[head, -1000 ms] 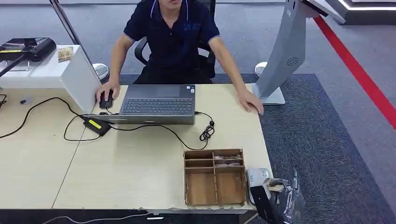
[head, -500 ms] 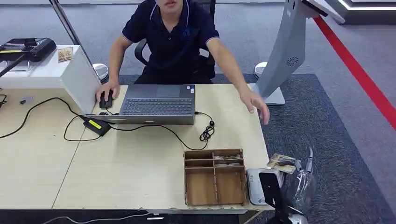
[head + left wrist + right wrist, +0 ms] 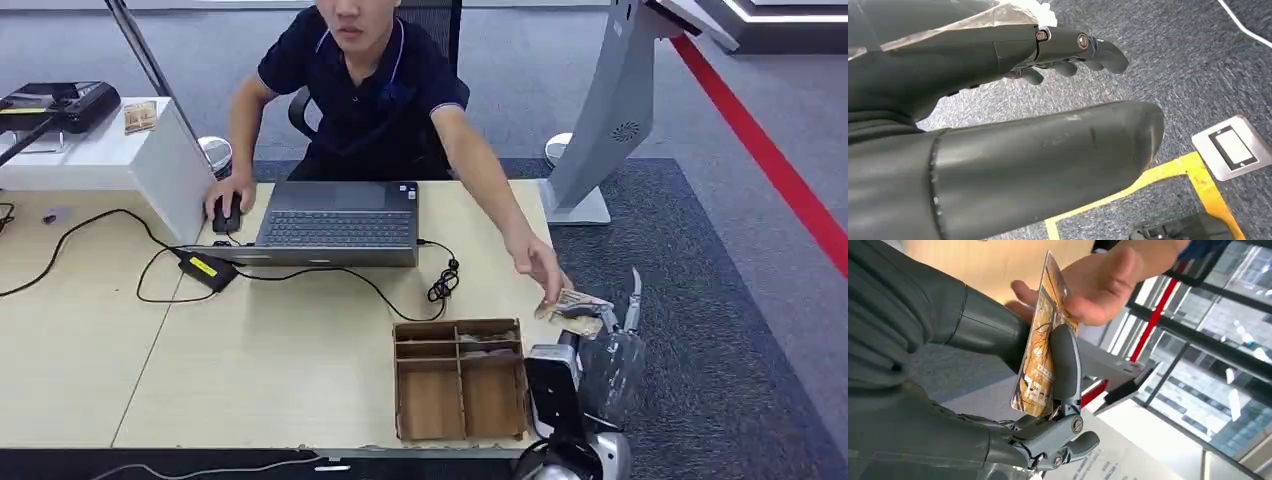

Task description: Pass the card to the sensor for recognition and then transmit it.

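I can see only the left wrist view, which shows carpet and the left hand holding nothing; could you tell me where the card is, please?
Observer: The right hand holds the card, pinched between thumb and a finger.
Operator: Thank you. Is anyone near it?
Observer: Yes, a person's hand has reached the card's far end and touches it.
Operator: And where is this happening?
Observer: At the right edge of the table, just beyond the wooden tray.
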You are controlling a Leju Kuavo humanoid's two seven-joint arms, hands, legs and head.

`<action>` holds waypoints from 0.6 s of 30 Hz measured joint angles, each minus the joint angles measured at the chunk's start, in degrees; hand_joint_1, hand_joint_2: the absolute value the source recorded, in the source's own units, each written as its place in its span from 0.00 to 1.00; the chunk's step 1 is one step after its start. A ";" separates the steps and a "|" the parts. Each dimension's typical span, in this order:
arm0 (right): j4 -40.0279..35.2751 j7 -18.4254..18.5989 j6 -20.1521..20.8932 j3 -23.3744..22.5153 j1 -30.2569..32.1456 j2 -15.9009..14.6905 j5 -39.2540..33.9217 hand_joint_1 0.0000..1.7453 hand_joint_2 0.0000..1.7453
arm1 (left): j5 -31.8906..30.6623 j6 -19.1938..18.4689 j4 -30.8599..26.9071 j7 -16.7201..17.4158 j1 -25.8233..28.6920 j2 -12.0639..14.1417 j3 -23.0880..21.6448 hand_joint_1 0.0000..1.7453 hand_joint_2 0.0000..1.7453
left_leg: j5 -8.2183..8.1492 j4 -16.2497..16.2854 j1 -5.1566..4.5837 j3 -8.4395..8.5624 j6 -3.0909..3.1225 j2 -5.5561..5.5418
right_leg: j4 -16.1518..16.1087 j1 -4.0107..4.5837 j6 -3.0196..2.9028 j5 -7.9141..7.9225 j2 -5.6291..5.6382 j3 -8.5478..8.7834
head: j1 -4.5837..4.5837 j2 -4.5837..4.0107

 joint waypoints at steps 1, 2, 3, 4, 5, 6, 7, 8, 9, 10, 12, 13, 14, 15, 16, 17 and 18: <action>-0.02 0.00 0.00 0.59 -0.35 0.09 -0.02 1.00 1.00 | -0.11 -0.02 0.00 -0.11 0.00 0.00 -0.04 0.00 0.00 | 0.00 0.00 0.00 -0.01 -0.01 0.00 | 0.00 0.00 0.00 0.00 0.00 0.00 | 0.00 0.00; -0.02 0.00 0.00 1.03 -0.70 0.13 -0.13 1.00 1.00 | -0.22 -0.04 0.00 -0.15 0.00 0.00 -0.07 0.00 0.00 | 0.00 0.00 0.00 -0.01 -0.01 0.00 | 0.00 0.00 0.00 0.00 0.00 0.00 | 0.00 0.00; -0.02 0.00 0.00 1.57 -0.88 0.28 -0.26 1.00 1.00 | -0.24 -0.04 0.00 -0.17 0.00 0.00 -0.15 0.00 0.00 | 0.01 0.00 0.00 -0.01 -0.01 0.00 | 0.00 0.00 0.00 0.00 0.00 0.00 | 0.00 0.00; -0.02 0.00 0.00 2.14 -1.11 0.46 -0.37 1.00 1.00 | -0.37 -0.04 0.00 -0.31 0.00 0.00 -0.31 0.00 0.00 | 0.01 0.00 0.00 -0.01 -0.01 0.00 | 0.00 0.00 0.00 0.00 0.00 0.00 | 0.00 0.00; -0.04 0.00 0.00 2.53 -1.24 0.50 -0.48 1.00 1.00 | -0.39 -0.04 0.00 -0.42 -0.01 0.00 -0.39 0.00 0.00 | 0.01 0.00 0.00 -0.01 -0.01 0.00 | 0.00 0.00 0.00 0.00 0.00 0.00 | -0.02 0.00; -0.02 0.02 0.00 2.88 -1.38 0.50 -0.57 1.00 1.00 | -0.39 -0.04 0.00 -0.46 0.00 0.00 -0.48 0.00 0.00 | 0.01 0.00 0.00 -0.01 -0.01 0.00 | 0.00 0.00 0.00 0.00 0.00 0.00 | 0.00 0.00; -0.02 0.00 0.00 3.36 -1.64 0.57 -0.70 1.00 1.00 | -0.42 -0.13 0.00 -0.46 0.00 0.00 -0.66 0.00 0.00 | 0.01 0.00 0.00 -0.02 -0.01 0.00 | 0.00 0.00 0.00 0.00 0.00 0.00 | 0.00 0.00; -0.02 0.02 0.00 3.52 -1.85 0.59 -0.72 1.00 1.00 | -0.48 -0.20 0.00 -0.46 0.00 0.00 -0.74 0.00 0.00 | 0.01 0.00 0.00 -0.02 -0.01 0.00 | 0.00 0.00 0.00 0.00 0.00 -0.01 | 0.00 0.00; 0.02 0.02 0.04 4.00 -2.12 0.59 -0.79 1.00 1.00 | -0.57 -0.22 0.00 -0.48 0.00 0.00 -0.90 0.00 0.00 | 0.01 0.00 0.00 -0.02 -0.01 0.00 | 0.00 0.00 0.00 0.00 0.00 -0.01 | 0.00 0.00; 0.02 0.02 0.04 4.33 -2.30 0.61 -0.85 1.00 1.00 | -0.63 -0.24 0.00 -0.50 0.00 0.00 -0.94 0.00 0.00 | 0.01 0.00 0.00 -0.03 -0.01 0.00 | 0.00 0.00 0.00 0.00 0.00 -0.01 | 0.00 0.00; 0.20 0.00 0.07 4.87 -2.75 0.68 -0.85 0.00 1.00 | -0.83 -0.31 0.00 -0.63 0.00 0.00 -1.14 0.00 0.00 | 0.01 0.00 0.00 -0.03 -0.01 0.00 | 0.01 0.00 0.00 0.00 0.00 -0.02 | 0.00 0.00; 0.22 0.02 0.07 5.13 -2.91 0.72 -0.85 0.00 1.00 | -0.92 -0.33 0.00 -0.66 -0.02 0.00 -1.20 0.00 0.00 | 0.01 0.00 0.00 -0.03 -0.01 0.00 | 0.00 0.00 0.00 0.00 0.00 -0.02 | 0.00 0.00; 0.20 0.02 0.07 5.33 -3.01 0.74 -0.83 0.00 1.00 | -0.94 -0.33 0.00 -0.68 -0.02 0.00 -1.25 0.00 0.00 | 0.01 0.00 0.00 -0.03 -0.01 0.00 | 0.00 0.00 0.00 0.00 0.00 -0.02 | 0.00 0.00; 0.20 0.12 0.07 5.66 -3.06 0.76 -0.85 0.00 1.00 | -0.98 -0.37 0.00 -0.68 -0.01 0.00 -1.29 0.00 0.00 | 0.01 0.00 0.00 -0.03 -0.02 0.00 | 0.00 0.00 0.00 0.00 0.00 -0.02 | 0.00 0.00; 0.22 0.37 0.07 5.79 -3.09 0.76 -0.85 0.00 1.00 | -1.00 -0.37 0.00 -0.68 -0.02 0.00 -1.31 0.00 0.00 | 0.01 0.00 0.00 -0.04 -0.02 -0.01 | 0.00 0.00 0.00 0.00 0.00 -0.03 | -0.02 0.00; 0.22 0.48 0.07 5.85 -3.11 0.76 -0.90 0.00 1.00 | -1.01 -0.37 0.00 -0.68 -0.02 0.00 -1.33 0.00 0.00 | 0.01 0.00 0.00 -0.04 -0.02 0.00 | 0.00 0.00 0.00 0.00 0.00 -0.03 | 0.00 0.00; 0.22 0.48 0.07 5.96 -3.14 0.76 -1.20 0.00 1.00 | -1.05 -0.37 0.00 -0.70 -0.01 0.00 -1.33 0.00 0.00 | 0.01 0.00 0.00 -0.04 -0.02 -0.01 | 0.00 0.00 0.00 0.00 0.00 -0.03 | 0.00 -0.02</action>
